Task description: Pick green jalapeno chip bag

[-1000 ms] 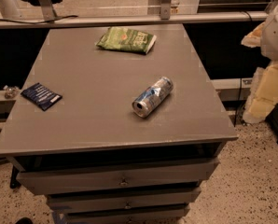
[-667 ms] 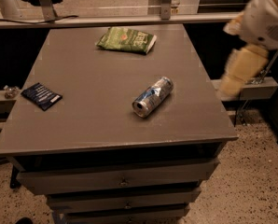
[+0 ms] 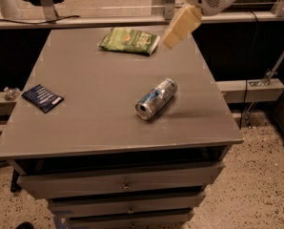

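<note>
The green jalapeno chip bag [image 3: 129, 40] lies flat near the far edge of the grey table [image 3: 94, 128], a crinkly light-green bag with white lettering and a small red-orange mark. My gripper [image 3: 173, 36], cream-coloured, hangs from the white arm at the top right. It hovers above the table just right of the bag's right end and does not touch it. Nothing shows in the gripper.
A silver-blue drink can [image 3: 156, 98] lies on its side right of the table's middle. A flat dark navy-blue packet [image 3: 42, 97] lies near the left edge. Drawers [image 3: 123, 185] sit below the tabletop. Rails and metal legs run behind the table.
My arm has swung from beyond the table's right edge up and left, so the gripper now hovers beside the green bag. The bag, can and packet have not moved.
</note>
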You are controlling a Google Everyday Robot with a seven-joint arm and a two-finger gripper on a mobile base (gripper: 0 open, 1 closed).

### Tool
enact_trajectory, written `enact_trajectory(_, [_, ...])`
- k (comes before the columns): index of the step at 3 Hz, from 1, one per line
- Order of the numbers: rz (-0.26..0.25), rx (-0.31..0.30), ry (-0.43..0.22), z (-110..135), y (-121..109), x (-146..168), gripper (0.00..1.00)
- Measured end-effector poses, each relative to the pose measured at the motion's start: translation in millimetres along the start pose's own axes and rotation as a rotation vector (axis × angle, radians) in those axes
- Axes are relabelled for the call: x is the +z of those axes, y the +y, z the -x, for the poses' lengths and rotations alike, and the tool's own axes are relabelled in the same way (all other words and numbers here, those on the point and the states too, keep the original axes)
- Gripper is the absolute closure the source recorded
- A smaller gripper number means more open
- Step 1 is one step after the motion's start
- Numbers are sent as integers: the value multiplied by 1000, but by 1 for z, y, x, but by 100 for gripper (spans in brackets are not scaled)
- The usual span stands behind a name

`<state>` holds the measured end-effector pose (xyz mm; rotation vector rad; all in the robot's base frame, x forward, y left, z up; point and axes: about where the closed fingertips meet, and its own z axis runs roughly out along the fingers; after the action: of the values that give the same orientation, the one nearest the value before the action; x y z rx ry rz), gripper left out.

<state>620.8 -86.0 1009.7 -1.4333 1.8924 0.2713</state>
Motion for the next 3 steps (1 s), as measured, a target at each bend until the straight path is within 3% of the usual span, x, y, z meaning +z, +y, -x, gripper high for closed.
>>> enact_trajectory(1, [-61, 44, -73, 34, -19, 22, 0])
enact_trajectory(3, [-90, 64, -101, 36, -20, 35, 0])
